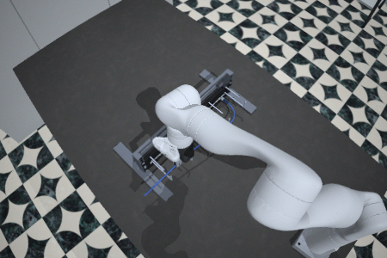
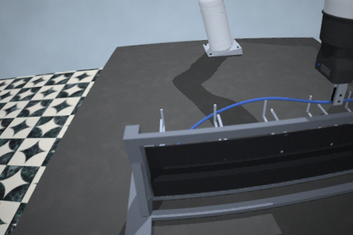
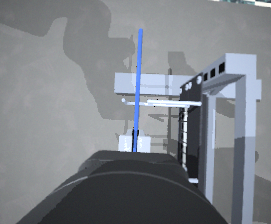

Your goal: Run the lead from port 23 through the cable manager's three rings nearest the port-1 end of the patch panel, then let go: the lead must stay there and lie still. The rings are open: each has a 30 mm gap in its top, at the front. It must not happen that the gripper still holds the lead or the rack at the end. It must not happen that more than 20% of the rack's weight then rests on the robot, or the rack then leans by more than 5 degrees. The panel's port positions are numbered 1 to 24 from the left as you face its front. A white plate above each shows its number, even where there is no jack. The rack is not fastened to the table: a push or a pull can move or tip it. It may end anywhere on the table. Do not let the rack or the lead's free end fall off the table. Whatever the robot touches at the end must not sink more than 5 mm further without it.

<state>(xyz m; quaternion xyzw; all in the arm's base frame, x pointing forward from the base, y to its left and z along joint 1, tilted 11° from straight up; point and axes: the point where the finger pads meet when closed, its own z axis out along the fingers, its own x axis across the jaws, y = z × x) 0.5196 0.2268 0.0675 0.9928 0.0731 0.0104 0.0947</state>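
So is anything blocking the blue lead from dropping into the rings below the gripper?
Nothing visible does. The gripper holds the blue lead at ring-post height behind the rack, with no other object between them.

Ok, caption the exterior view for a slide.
Gripper shut on the blue lead, holding it low among the ring posts behind the rack.
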